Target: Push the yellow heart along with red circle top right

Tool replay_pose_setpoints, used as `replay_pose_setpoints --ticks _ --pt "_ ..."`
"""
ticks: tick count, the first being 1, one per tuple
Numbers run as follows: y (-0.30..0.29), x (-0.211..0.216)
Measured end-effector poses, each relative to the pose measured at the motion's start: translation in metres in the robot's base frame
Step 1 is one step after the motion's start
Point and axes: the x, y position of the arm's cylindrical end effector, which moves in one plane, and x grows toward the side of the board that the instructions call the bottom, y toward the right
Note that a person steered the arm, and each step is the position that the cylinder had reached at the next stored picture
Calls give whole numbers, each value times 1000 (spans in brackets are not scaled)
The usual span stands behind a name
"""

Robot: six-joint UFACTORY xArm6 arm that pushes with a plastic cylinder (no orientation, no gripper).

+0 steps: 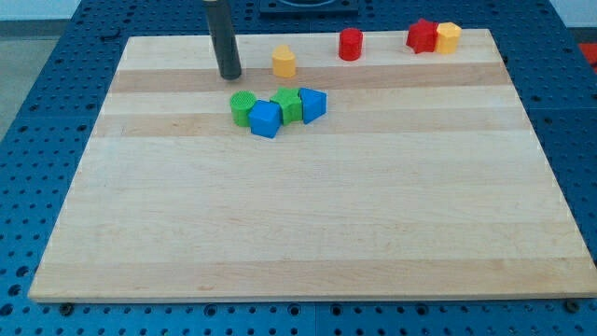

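The yellow heart stands near the view's top, left of centre. The red circle stands to its right, apart from it, close to the board's top edge. My tip rests on the board to the left of the yellow heart, with a gap between them. The rod rises straight up out of the view's top.
A red star and a yellow block touch each other at the top right corner. Below the tip a green circle, a blue block, a green block and another blue block sit clustered together. The wooden board lies on a blue perforated table.
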Motion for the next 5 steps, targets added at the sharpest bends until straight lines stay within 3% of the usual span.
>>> replay_pose_setpoints --ticks 2,5 --pt "45 -9" --pt "161 -44"
